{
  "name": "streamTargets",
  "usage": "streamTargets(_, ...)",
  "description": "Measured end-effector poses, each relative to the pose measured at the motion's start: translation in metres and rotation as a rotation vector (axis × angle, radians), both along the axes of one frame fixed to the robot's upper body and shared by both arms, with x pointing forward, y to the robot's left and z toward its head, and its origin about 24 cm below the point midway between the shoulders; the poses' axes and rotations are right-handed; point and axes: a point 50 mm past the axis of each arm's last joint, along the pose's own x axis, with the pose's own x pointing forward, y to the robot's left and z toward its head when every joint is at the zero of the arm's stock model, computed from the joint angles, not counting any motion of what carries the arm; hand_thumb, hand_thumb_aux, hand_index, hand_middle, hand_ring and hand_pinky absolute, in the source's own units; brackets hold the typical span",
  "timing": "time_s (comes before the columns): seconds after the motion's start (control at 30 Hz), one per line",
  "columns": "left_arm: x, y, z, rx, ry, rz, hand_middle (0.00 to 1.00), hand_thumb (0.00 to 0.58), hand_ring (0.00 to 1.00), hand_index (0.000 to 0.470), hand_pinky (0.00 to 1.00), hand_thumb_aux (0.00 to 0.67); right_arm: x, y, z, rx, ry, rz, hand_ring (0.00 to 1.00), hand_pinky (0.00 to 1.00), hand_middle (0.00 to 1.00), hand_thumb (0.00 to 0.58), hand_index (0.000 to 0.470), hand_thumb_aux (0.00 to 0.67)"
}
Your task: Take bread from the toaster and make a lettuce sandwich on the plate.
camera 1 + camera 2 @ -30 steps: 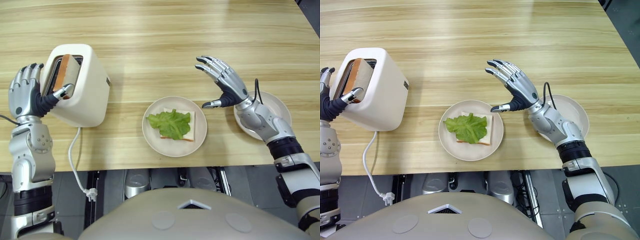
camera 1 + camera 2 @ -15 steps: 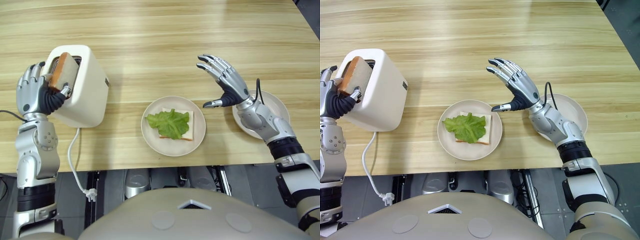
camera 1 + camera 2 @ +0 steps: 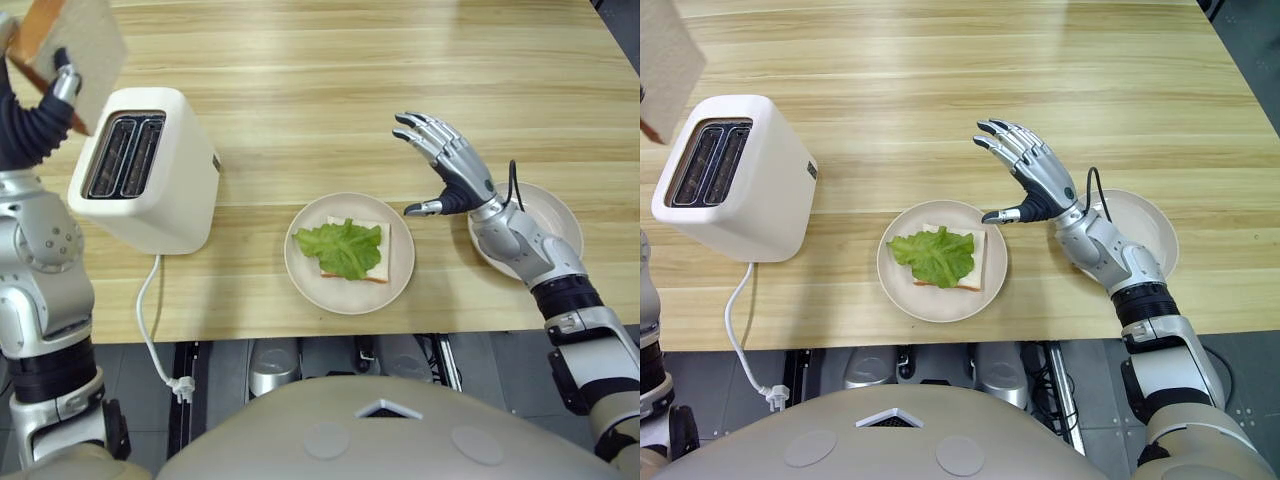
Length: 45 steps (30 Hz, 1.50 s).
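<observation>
My left hand is raised above and to the left of the cream toaster, shut on a slice of bread held high near the top left corner. Both toaster slots look empty. A lettuce leaf lies on a bread slice on the round plate in the middle. My right hand hovers open to the right of the plate, fingers spread, holding nothing.
A second small white plate sits under my right forearm. The toaster's white cord trails off the front edge of the wooden table.
My left hand has lifted the bread slice out of the toaster and up to the top left. The toaster has stayed in place. My right hand has stayed in place.
</observation>
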Motion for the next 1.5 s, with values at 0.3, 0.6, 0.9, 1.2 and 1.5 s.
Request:
streamTargets(0.3, 0.036, -0.102, -0.08, -0.357, 0.667, -0.787, 1.0, 0.58, 1.0, 0.46, 1.0, 0.67, -0.014, -0.014, 0.025, 0.165, -0.11, 0.086, 0.0, 0.0, 0.0, 0.0, 0.0, 0.0)
streamTargets(0.6, 0.054, -0.126, -0.159, -0.54, 1.105, -0.923, 1.0, 0.58, 1.0, 0.46, 1.0, 0.67, -0.041, -0.003, 0.027, 0.026, -0.134, 0.267, 0.0, 0.0, 0.0, 0.0, 0.0, 0.0)
streamTargets(0.9, 0.061, -0.147, -0.187, -0.553, 1.258, -0.976, 1.0, 0.58, 1.0, 0.46, 1.0, 0.67, -0.057, 0.02, -0.014, -0.265, 0.07, 0.465, 0.0, 0.0, 0.0, 0.0, 0.0, 0.0)
streamTargets(1.2, 0.063, -0.15, -0.19, -0.576, 1.329, -1.022, 1.0, 0.58, 1.0, 0.46, 1.0, 0.67, -0.064, 0.026, -0.038, -0.397, 0.207, 0.54, 0.0, 0.0, 0.0, 0.0, 0.0, 0.0)
streamTargets(1.5, 0.069, -0.148, -0.198, -0.557, 1.402, -0.985, 1.0, 0.58, 1.0, 0.46, 1.0, 0.67, -0.062, 0.026, -0.051, -0.483, 0.338, 0.529, 0.0, 0.0, 0.0, 0.0, 0.0, 0.0)
